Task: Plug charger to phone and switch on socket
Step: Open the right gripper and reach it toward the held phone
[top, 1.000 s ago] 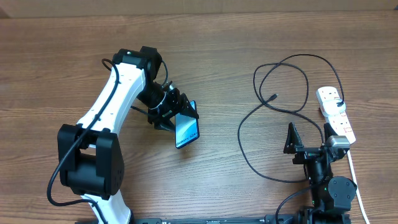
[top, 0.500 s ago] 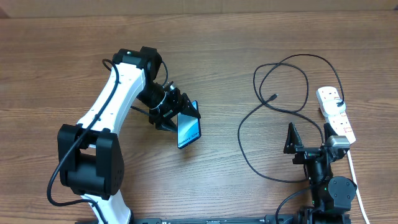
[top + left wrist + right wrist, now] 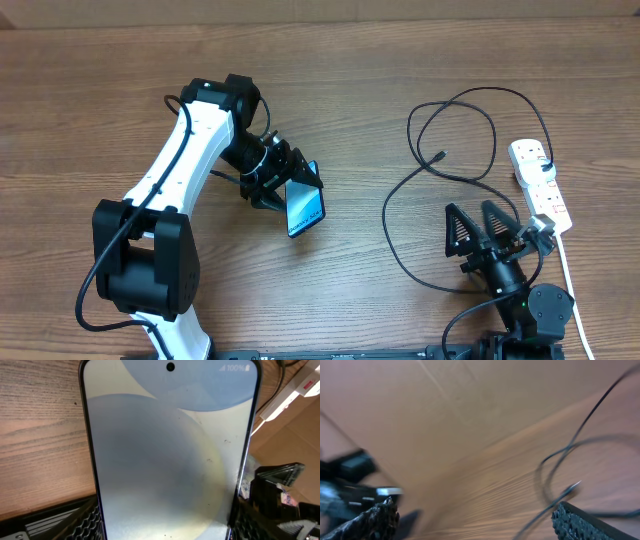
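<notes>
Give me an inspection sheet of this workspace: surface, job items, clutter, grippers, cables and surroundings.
Surface: wooden table, brown grain.
Job's things: phone held tilted, screen lit, no cable attached; socket lies at the table's right side, switch state too small to tell.
Clutter: nothing seen.
Grippers: left gripper shut on the phone; right gripper open and empty, beside the socket; its wrist view is blurred.
Cables: charger in loose loops, connector tip lying free on the table; white cord runs from the socket toward the near edge.
Surroundings: pale strip beyond the far edge; a tan surface and a colourful patterned thing also show beyond the table.
</notes>
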### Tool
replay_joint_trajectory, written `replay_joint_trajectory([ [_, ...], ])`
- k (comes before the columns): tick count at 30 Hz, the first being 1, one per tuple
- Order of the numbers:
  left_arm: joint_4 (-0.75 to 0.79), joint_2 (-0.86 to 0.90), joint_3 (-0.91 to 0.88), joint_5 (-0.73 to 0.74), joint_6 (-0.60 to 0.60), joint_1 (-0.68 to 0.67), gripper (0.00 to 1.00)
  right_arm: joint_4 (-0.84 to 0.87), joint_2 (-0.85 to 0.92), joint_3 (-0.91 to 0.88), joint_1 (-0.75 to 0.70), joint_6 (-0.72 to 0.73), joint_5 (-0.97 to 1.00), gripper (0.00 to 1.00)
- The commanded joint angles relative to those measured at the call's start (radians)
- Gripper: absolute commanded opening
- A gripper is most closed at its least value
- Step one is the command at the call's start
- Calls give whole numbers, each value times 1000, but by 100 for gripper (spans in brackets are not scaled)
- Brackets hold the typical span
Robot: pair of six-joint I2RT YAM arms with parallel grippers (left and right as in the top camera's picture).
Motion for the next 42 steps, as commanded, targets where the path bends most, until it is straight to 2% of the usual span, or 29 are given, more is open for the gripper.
replay_joint_trajectory([
  [1,14,-1,29,45,-18,6,47,10,-9,-11,-2,235,-78,100],
  [4,34,-1,29,45,-22,6,47,10,-9,-11,-2,224,-77,100],
  [9,66,-1,29,44,-21,6,47,9,-9,-3,-2,74,-132,99],
  [14,79,-1,29,44,-21,6,47,-82,16,65,-2,43,-135,99],
  [22,113,-1,29,42,-31,6,47,-388,172,269,-2,-67,-135,100],
  [32,214,-1,29,37,-90,4,45,-760,468,641,0,-222,-135,99],
  [36,230,-1,29,37,-93,4,44,-914,564,762,11,-223,-139,99],
  [39,248,-1,29,37,-101,4,44,-962,586,795,22,-222,-191,99],
  [42,263,-1,29,37,-104,4,44,-969,589,800,23,-223,-326,100],
])
